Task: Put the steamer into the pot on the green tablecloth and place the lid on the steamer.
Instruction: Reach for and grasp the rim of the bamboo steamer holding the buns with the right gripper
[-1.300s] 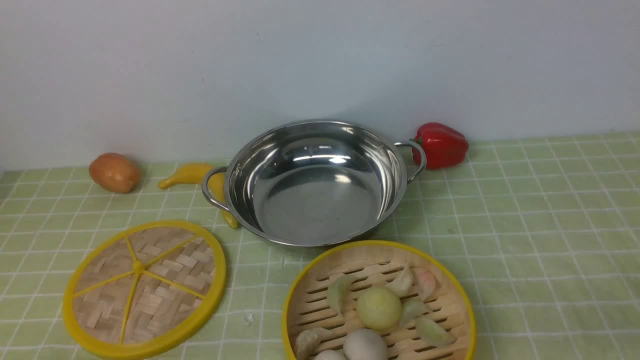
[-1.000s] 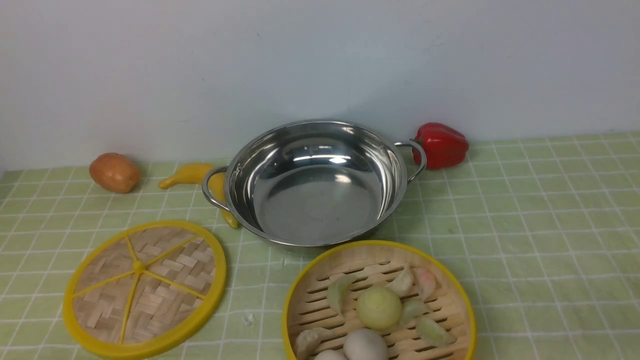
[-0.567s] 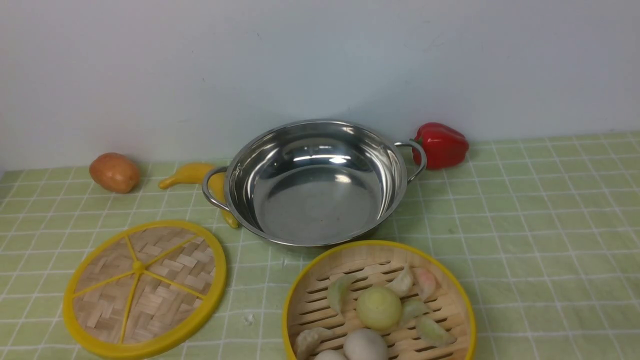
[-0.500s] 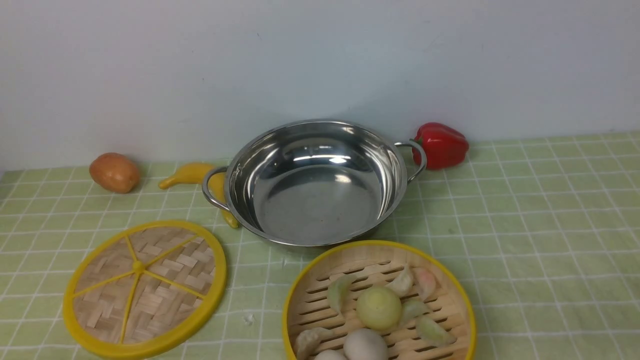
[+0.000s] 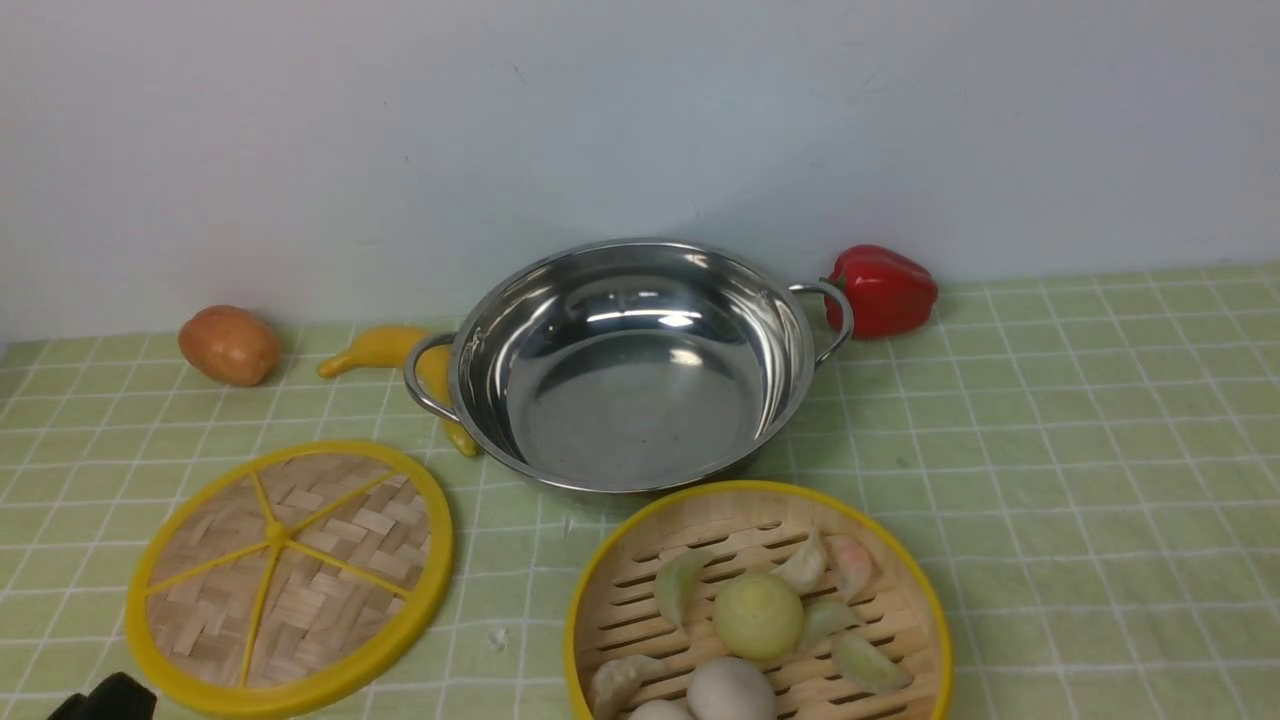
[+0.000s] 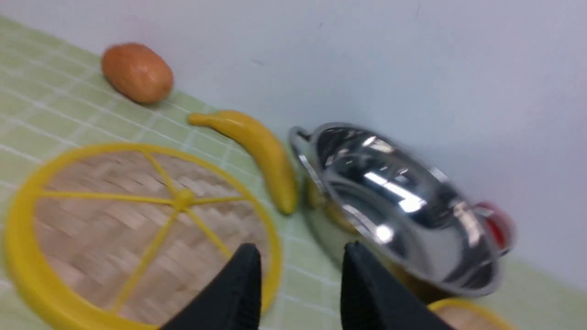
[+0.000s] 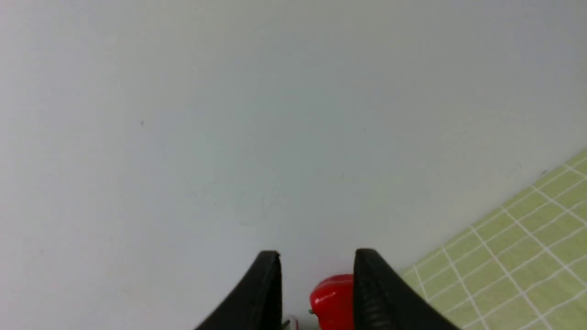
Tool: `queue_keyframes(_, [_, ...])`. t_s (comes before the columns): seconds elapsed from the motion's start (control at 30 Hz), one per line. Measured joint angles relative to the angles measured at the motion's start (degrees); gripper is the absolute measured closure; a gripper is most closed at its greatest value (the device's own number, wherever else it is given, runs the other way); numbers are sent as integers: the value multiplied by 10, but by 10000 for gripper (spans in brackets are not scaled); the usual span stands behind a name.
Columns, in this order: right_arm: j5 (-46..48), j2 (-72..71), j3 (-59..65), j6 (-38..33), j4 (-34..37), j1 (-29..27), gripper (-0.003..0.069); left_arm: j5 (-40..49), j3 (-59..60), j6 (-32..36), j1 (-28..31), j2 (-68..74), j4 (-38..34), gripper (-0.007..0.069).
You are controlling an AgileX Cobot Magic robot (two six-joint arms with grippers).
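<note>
The shiny steel pot (image 5: 520, 330) stands empty at the back middle of the green tablecloth (image 5: 1050, 450). Just in front of it is the steamer (image 5: 700, 490), with dumplings and buns on its slatted floor. The woven lid (image 5: 290, 575) lies flat at the front left. My left gripper (image 6: 301, 245) is held level, part open, short of the lid's (image 6: 128, 229) near edge, with the pot (image 6: 399, 206) beyond it. A black bit of it (image 5: 105, 698) shows at the front view's lower left corner. My right gripper (image 7: 317, 252) is part open and empty, facing the wall.
A red pepper (image 5: 882, 290) sits behind the pot's right handle. A banana (image 5: 385, 347) lies by the left handle and a potato (image 5: 229, 345) further left, both near the pale wall. The cloth's right side holds nothing in view.
A black part of my left gripper has come into the lower left corner of the front view. The pot, steamer and lid have not moved.
</note>
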Motion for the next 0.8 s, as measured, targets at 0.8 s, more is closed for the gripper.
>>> queue_keyframes(0.8, [-46,123,-305,99,-223,50,419,-74,-276,247,0,51,-347,382])
